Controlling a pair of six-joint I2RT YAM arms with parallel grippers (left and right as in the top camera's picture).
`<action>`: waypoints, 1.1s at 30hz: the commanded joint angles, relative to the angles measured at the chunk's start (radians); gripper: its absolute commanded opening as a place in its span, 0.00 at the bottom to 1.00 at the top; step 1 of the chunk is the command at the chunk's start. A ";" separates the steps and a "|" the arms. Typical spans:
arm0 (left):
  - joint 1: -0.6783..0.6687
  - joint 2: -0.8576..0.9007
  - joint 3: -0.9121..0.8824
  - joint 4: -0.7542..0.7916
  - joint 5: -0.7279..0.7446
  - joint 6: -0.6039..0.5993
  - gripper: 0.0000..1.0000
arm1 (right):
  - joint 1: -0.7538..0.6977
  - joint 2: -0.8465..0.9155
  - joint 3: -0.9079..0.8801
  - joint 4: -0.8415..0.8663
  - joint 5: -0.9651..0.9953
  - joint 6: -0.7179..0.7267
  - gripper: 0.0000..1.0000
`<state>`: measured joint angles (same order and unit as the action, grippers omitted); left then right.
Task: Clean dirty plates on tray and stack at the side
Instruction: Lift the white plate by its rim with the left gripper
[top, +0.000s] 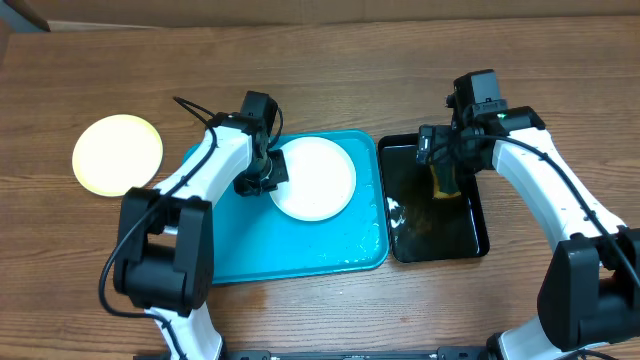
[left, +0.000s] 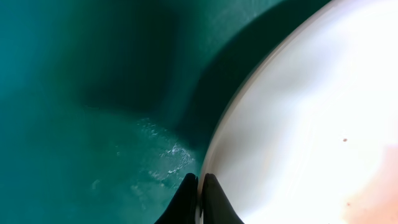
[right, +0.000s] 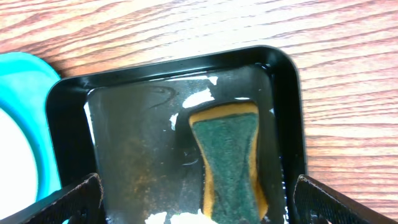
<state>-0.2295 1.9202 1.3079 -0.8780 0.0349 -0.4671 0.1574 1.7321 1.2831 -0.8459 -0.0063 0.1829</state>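
A white plate (top: 318, 180) lies on the turquoise tray (top: 300, 255), tilted up at its left rim. My left gripper (top: 262, 176) is shut on that rim; in the left wrist view its fingers (left: 200, 182) pinch the plate's edge (left: 298, 124) above the wet tray (left: 74, 93). Small dark specks show on the plate. A pale yellow-green plate (top: 118, 154) lies on the table at far left. I see no other white plate. My right gripper (top: 446, 160) hangs open over a green and yellow sponge (right: 227, 162) without touching it.
The sponge (top: 443, 184) lies in a glossy black tray (top: 482, 215) holding water and foam, right of the turquoise tray. In the right wrist view the black tray's rim (right: 68, 87) sits next to the turquoise tray's corner (right: 25, 68). Wooden table all round.
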 joint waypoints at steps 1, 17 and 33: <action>0.000 -0.086 -0.009 -0.008 -0.069 0.019 0.04 | -0.025 -0.025 0.021 0.006 0.024 -0.001 1.00; 0.000 -0.153 -0.009 -0.027 -0.072 0.027 0.04 | -0.160 -0.025 0.021 0.006 -0.026 0.006 1.00; -0.005 -0.154 0.180 -0.154 -0.071 0.039 0.04 | -0.161 -0.025 0.021 0.006 0.076 0.006 1.00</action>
<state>-0.2295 1.7950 1.3857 -1.0016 -0.0280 -0.4484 0.0006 1.7321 1.2831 -0.8459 0.0559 0.1833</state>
